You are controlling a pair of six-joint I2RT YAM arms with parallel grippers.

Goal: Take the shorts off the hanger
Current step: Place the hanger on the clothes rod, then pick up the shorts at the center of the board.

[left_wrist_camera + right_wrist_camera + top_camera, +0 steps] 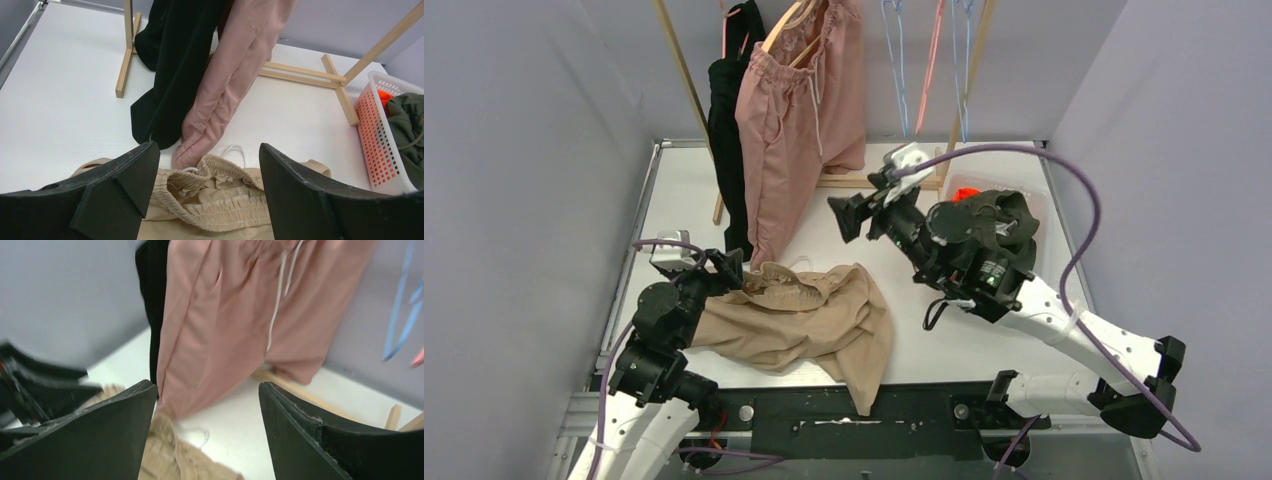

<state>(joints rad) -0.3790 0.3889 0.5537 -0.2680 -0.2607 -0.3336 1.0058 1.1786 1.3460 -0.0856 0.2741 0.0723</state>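
The left gripper [207, 160] is found with its jaws spread wide, held well above the gathered waistband of the beige shorts [220, 195]; the waistband lies below the fingers and no pinch on it is seen. The beige shorts [814, 315] are spread in a loose heap on the white table [964, 340] at the near left, off any hanger, one leg trailing over the near edge. The right gripper [207, 400] is likewise spread, nothing being held between its jaws; it is raised above the middle of the table [864, 205] and is pointed toward the dusty pink shorts [235, 315]. The dusty pink shorts [794, 130] are hung from a wooden hanger [789, 25] on the wooden rack [679, 60], their hems reaching down to the table. A black garment [729, 150] is hung just beside them on the left. Thin wire hangers [899, 60] are seen bare on the right of the rack. At the far right a white basket [380, 140] is placed, in which the olive green shorts [407, 120] and the orange shorts [385, 95] are lodged
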